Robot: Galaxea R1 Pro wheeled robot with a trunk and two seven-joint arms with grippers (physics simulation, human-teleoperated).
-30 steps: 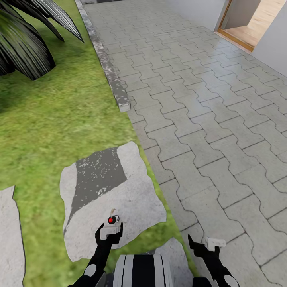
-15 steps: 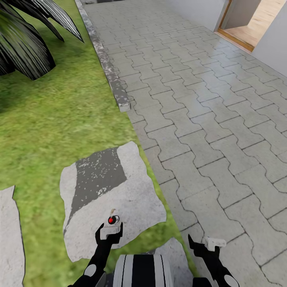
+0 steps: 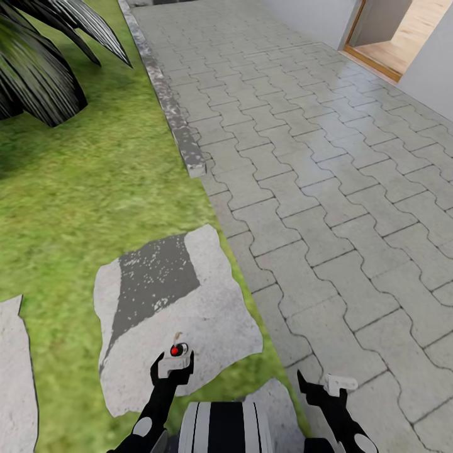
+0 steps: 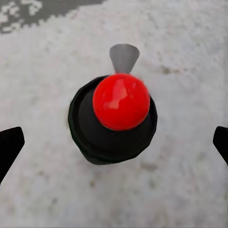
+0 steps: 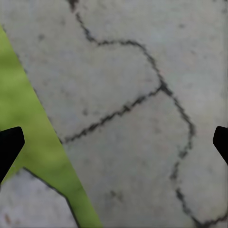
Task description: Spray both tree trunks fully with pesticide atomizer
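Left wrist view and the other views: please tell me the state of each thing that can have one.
pesticide atomizer: upright on the stepping stone, not gripped.
left gripper: jaws open, above the atomizer, not touching it.
right gripper: jaws open, empty, over the paving.
doorway: open, a wooden floor shows inside.

You'll find no legible text, label, brand, number or sign anywhere here, on paving, stone, grass or robot parts.
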